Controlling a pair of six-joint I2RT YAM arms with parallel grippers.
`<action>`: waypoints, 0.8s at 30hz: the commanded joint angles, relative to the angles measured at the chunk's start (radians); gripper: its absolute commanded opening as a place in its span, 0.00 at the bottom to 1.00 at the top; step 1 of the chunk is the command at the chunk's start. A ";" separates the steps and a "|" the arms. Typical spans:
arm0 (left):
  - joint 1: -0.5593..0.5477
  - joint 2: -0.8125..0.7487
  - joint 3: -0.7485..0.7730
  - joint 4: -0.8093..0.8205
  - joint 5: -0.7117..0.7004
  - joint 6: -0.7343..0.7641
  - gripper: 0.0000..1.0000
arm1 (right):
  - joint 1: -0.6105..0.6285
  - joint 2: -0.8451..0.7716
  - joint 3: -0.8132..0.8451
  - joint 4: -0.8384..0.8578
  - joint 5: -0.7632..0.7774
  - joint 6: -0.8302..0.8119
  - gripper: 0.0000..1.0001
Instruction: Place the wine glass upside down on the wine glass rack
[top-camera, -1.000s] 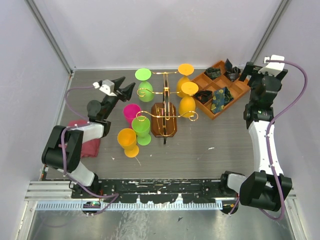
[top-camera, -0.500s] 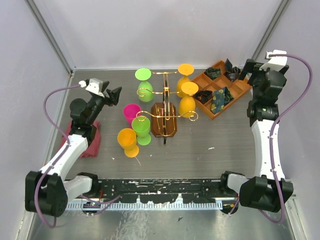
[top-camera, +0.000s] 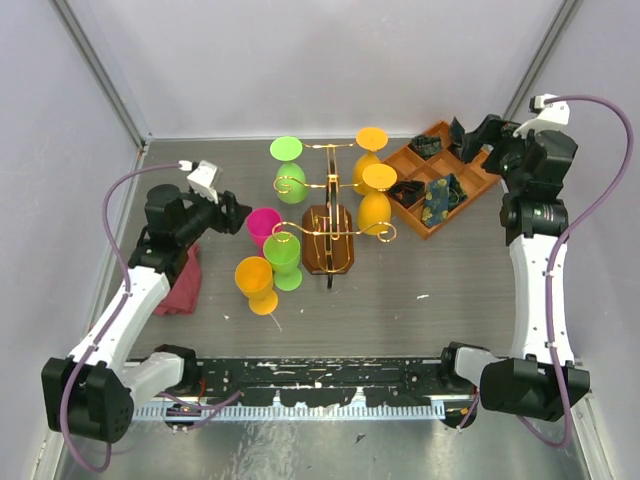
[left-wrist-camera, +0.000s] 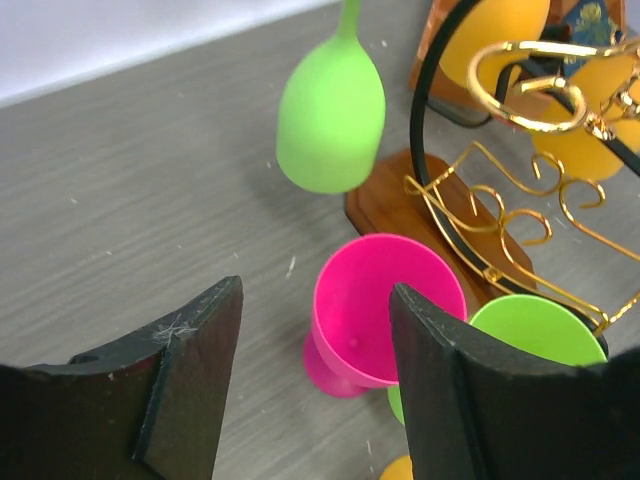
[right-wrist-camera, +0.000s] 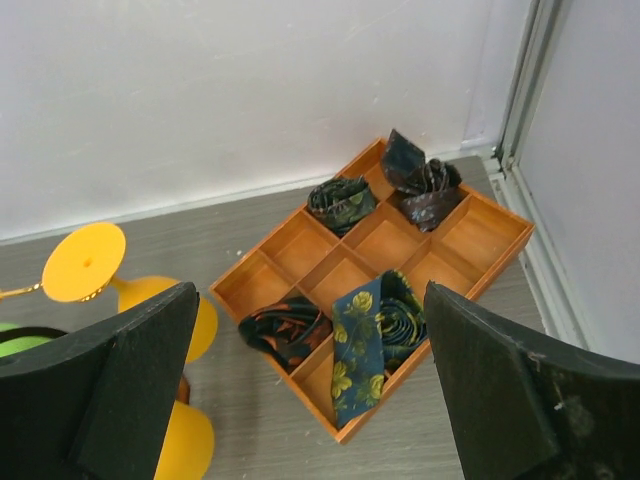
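Note:
The wine glass rack (top-camera: 331, 232), gold wire on a dark brown base (left-wrist-camera: 398, 206), stands mid-table. Upside down on it hang a green glass (top-camera: 288, 166) and two orange glasses (top-camera: 375, 196). Left of the rack, a pink wine glass (top-camera: 264, 227), a green one (top-camera: 283, 259) and an orange one (top-camera: 256, 284) stand upright on the table. My left gripper (top-camera: 238, 214) is open just left of the pink glass (left-wrist-camera: 385, 308) and holds nothing. In the left wrist view the left gripper (left-wrist-camera: 315, 290) frames that glass's left side. My right gripper (top-camera: 470, 138) hangs open and empty over the wooden tray.
An orange-brown compartment tray (right-wrist-camera: 300, 245) with rolled patterned ties (right-wrist-camera: 375, 335) sits at the back right. A red cloth (top-camera: 181, 286) lies under the left arm. Grey walls with metal corner posts enclose the table. The hanging green glass (left-wrist-camera: 332, 110) is just beyond the pink one.
My left gripper swung from near the hanging green glass out to the left, then came back lower beside the pink glass. The right wrist rose and turned slightly over the tray.

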 joint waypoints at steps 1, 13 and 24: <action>-0.025 0.051 0.052 -0.102 0.055 0.029 0.66 | 0.034 -0.017 0.060 -0.056 -0.015 0.006 1.00; -0.099 0.162 0.083 -0.176 -0.036 0.122 0.47 | 0.171 -0.011 0.097 -0.112 0.079 -0.006 0.99; -0.101 0.168 0.062 -0.173 -0.059 0.145 0.23 | 0.230 0.010 0.113 -0.090 0.113 -0.013 0.98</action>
